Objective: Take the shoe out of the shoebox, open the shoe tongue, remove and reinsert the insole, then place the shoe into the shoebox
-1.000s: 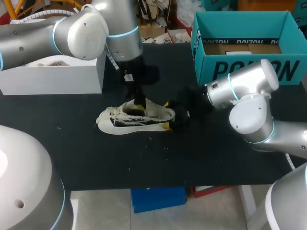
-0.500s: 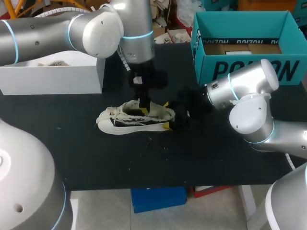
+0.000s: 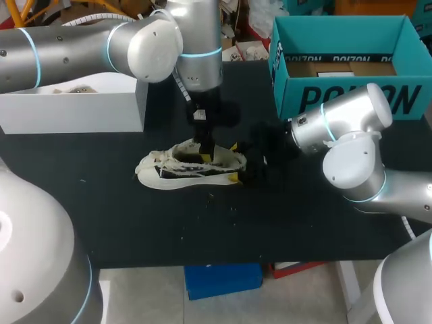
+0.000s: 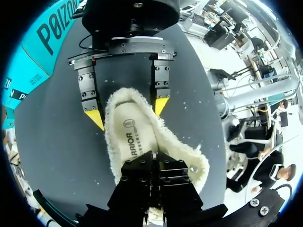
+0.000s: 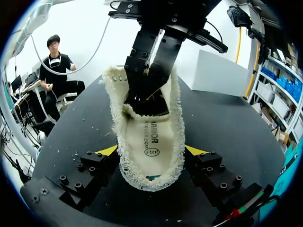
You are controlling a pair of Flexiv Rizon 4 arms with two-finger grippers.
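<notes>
Cream insole [image 5: 151,139] in shoe [image 3: 191,169], wrists only

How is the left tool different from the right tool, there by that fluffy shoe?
The left tool points down from above; the right tool lies low, coming in sideways just over the table. The left tool dips inside the opening of the shoe; the right tool is outside it, yellow tips hugging the heel from both sides. Both are at the same shoe.
</notes>
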